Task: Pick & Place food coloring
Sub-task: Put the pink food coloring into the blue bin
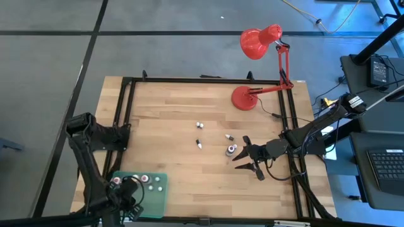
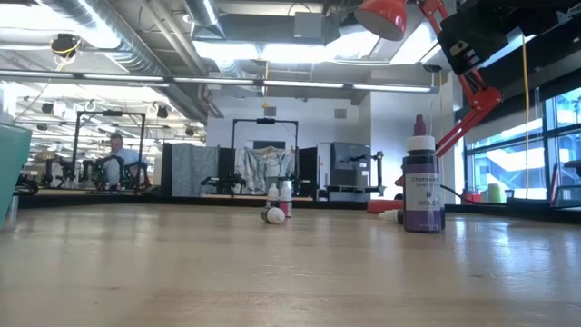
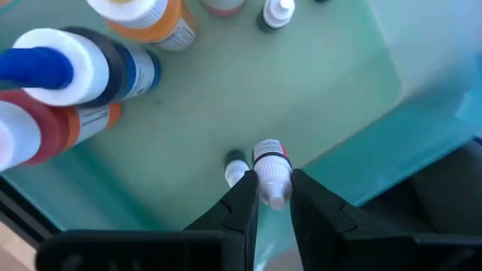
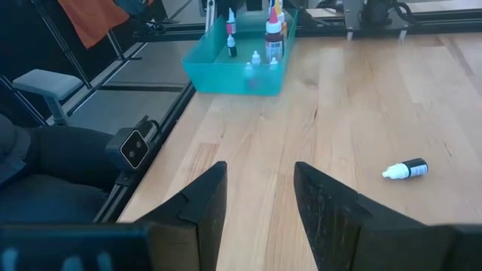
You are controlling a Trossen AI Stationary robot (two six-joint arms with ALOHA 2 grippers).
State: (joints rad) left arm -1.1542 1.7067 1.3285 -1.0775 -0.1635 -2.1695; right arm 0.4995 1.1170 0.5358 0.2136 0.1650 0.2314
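My left gripper (image 3: 273,205) is over the translucent green tray (image 1: 161,195) at the table's near left, shut on a tiny red-labelled, white-capped food coloring bottle (image 3: 269,167). Larger blue-tipped (image 3: 53,68), orange (image 3: 154,22) and red (image 3: 30,139) bottles stand in the tray, along with a tiny dark one (image 3: 236,168). My right gripper (image 1: 242,154) is open and empty at the table's right, beside an upright violet bottle (image 1: 231,150), which also shows in the low view (image 2: 422,186). Small bottles (image 1: 199,144) (image 1: 199,124) (image 1: 229,137) rest on the wood. My left gripper pinches the tiny bottle by its white cap end (image 3: 274,190) between its two fingertips. The fingers come from above, pointing down. The bottle points cap-up toward the wrist, its red-labelled body below the fingers over the tray floor. Whether its base rests on the tray, I cannot tell.
A red desk lamp (image 1: 245,98) stands at the far right, its head (image 1: 259,41) beyond the table's far edge. A black frame (image 1: 202,80) runs round the table. One dark, white-tipped bottle (image 4: 405,169) lies on its side ahead of my right gripper.
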